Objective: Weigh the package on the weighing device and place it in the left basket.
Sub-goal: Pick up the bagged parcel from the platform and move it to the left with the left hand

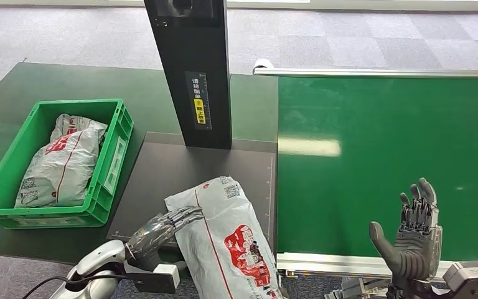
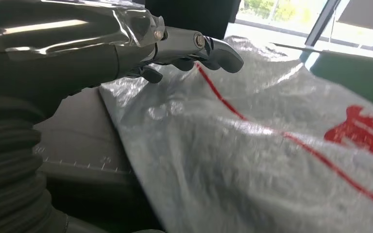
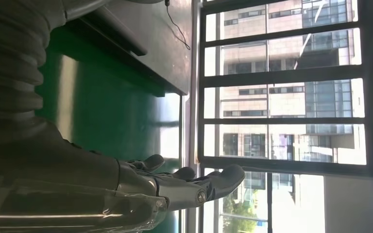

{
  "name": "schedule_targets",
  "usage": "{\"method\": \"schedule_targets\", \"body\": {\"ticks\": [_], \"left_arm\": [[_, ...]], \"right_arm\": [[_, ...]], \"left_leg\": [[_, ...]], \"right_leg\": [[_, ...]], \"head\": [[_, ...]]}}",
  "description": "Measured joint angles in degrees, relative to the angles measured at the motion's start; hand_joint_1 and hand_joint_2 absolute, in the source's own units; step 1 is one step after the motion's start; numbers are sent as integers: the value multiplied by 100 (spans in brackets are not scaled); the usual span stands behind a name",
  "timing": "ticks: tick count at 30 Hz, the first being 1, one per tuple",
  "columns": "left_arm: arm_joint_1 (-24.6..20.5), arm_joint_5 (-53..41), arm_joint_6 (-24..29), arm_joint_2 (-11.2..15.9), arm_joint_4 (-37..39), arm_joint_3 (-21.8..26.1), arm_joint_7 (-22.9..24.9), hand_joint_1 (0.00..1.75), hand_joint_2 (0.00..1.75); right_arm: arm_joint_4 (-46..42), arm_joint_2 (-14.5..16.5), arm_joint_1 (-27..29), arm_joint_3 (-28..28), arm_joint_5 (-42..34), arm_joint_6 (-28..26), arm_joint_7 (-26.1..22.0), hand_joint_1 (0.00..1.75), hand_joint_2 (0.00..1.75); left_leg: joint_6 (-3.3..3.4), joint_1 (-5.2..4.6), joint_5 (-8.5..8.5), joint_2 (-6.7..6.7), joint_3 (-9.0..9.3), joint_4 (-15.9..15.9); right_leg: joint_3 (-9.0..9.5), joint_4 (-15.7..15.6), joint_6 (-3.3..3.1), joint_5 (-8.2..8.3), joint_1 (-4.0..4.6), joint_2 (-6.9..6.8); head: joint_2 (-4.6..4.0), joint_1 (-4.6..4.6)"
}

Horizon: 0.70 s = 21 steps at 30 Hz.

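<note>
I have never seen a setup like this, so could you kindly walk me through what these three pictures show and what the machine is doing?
This is a humanoid robot with two silver arms, each ending in a many-fingered hand. The wide picture comes from a camera high on its body, looking down; the other two come from cameras at its wrists and appear turned.

In front of it sits a dark weighing platform with a black upright column. A grey plastic package with red markings lies on the platform, its near end hanging over the front edge. The left hand rests its fingers against the package's side; I see no closed grasp. The right hand is raised over the green conveyor belt, open and holding nothing.

To the left stands a green basket, with two similar packages already inside.
</note>
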Motion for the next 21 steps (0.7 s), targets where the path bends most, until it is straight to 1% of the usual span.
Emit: {"method": "schedule_targets", "body": {"ticks": [5,8,10,12,15,18,21], "left_arm": [[19,85,128,73,83,-193,-165,0,175],[13,239,254,60,81,-301,-255,0,175],[0,387,306,5,73,-356,-324,0,175],[-22,576,375,-100,63,-408,-413,0,175],[-59,847,522,-352,33,-491,-527,0,175],[-112,1044,623,-617,-2,-591,-565,0,175],[-160,1159,648,-820,-13,-717,-574,0,175]], "right_arm": [[-2,41,0,-19,49,37,6,0,175],[-13,71,0,-44,49,52,6,0,175],[-37,90,0,-62,49,55,6,0,175],[-65,108,2,-86,49,59,6,0,175],[-85,127,9,-104,45,66,6,0,175],[-85,133,15,-107,28,56,-3,0,175],[-85,132,15,-108,-11,22,-22,0,175]], "left_leg": [[0,0,0,-1,0,0],[0,-1,0,0,0,1],[0,-1,0,0,0,1],[0,-1,0,-2,0,2],[0,-1,0,-2,0,2],[0,-2,0,-1,-1,2],[1,-2,0,-1,0,2]], "right_leg": [[0,0,0,0,0,0],[-1,0,0,0,-1,0],[-2,-1,0,0,-2,0],[-2,-1,0,0,-2,0],[-1,-1,0,0,-2,0],[-1,-1,1,1,-3,0],[-1,-2,1,1,-3,0]], "head": [[0,1],[0,0],[0,-1],[0,-1],[0,0],[0,1],[0,0]]}}
